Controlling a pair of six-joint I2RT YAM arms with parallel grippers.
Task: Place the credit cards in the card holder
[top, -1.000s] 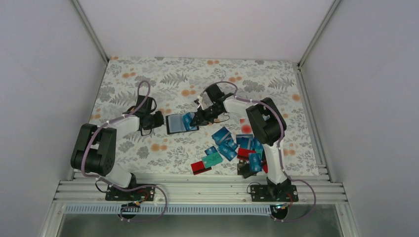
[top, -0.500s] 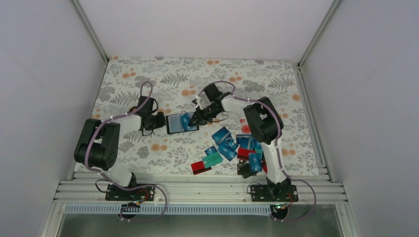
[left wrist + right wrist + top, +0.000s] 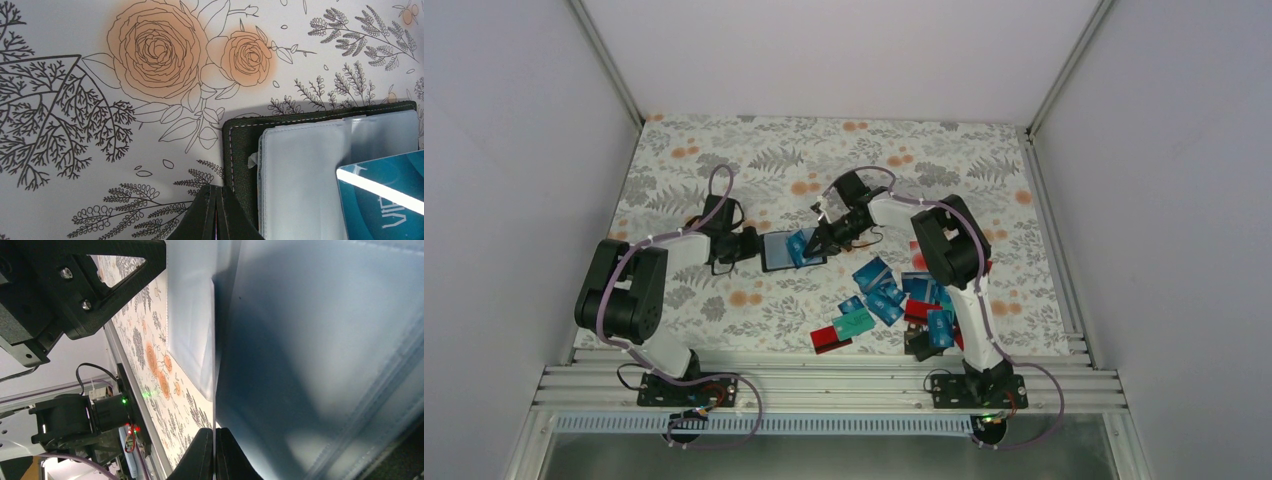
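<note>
The card holder point(image 3: 782, 252) lies open on the flowered cloth, black rim point(image 3: 241, 150) around grey-blue slots point(image 3: 300, 185). My left gripper point(image 3: 749, 243) is shut, its tips point(image 3: 216, 189) at the holder's left rim with nothing seen between them. A blue credit card point(image 3: 803, 245) stands tilted over the holder's right half, and my right gripper point(image 3: 822, 240) is shut on it. In the right wrist view that card shows edge-on point(image 3: 215, 365) running up from the gripper point(image 3: 215, 432), against the holder's pale sleeves point(image 3: 350, 340). Its teal face point(image 3: 385, 200) shows in the left wrist view.
A pile of loose credit cards point(image 3: 894, 298) lies near the right arm's base, mostly blue, with red ones point(image 3: 829, 339), a teal one point(image 3: 854, 322) and a black one point(image 3: 918, 346). The right arm point(image 3: 944, 245) arches over the pile. Frame rails border the cloth.
The right gripper has shifted slightly left and down with the card, closer onto the holder. The left gripper has edged right against the holder's rim.
</note>
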